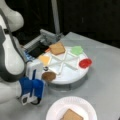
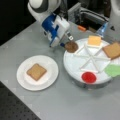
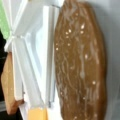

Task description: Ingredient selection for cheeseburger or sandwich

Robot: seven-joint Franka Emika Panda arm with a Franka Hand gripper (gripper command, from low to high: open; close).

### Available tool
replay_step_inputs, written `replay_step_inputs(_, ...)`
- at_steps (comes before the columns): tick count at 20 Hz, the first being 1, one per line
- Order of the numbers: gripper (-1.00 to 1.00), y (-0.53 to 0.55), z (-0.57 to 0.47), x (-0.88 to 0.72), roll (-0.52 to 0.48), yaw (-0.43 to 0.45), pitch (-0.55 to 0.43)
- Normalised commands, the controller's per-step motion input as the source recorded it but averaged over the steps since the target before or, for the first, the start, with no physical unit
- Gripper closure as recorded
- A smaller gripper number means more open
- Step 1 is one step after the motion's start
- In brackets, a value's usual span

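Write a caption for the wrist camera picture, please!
Close-up of the brown patty lying at the edge of the white divided tray; the gripper is out of frame.

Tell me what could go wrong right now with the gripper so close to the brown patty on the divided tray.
The blue gripper is at the brown round patty, which sits at the rim of the white divided tray; a poor grasp might push it off the edge. The raised dividers beside the patty leave little room, so a finger could catch one and shift the tray.

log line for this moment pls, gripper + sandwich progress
gripper: at brown patty in divided tray | plate: one toast square | cheese, leaf, red disc: in tray
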Motion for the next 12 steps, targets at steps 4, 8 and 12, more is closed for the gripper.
replay_step_inputs(4,-1.0,-0.19,-0.15,0.27,0.239,0.103,-0.115)
replay_step_inputs(8,-1.0,-0.21,-0.15,0.28,0.23,0.099,-0.107)
replay_step_inputs(12,-1.0,-0.21,-0.15,0.28,0.223,0.099,-0.107)
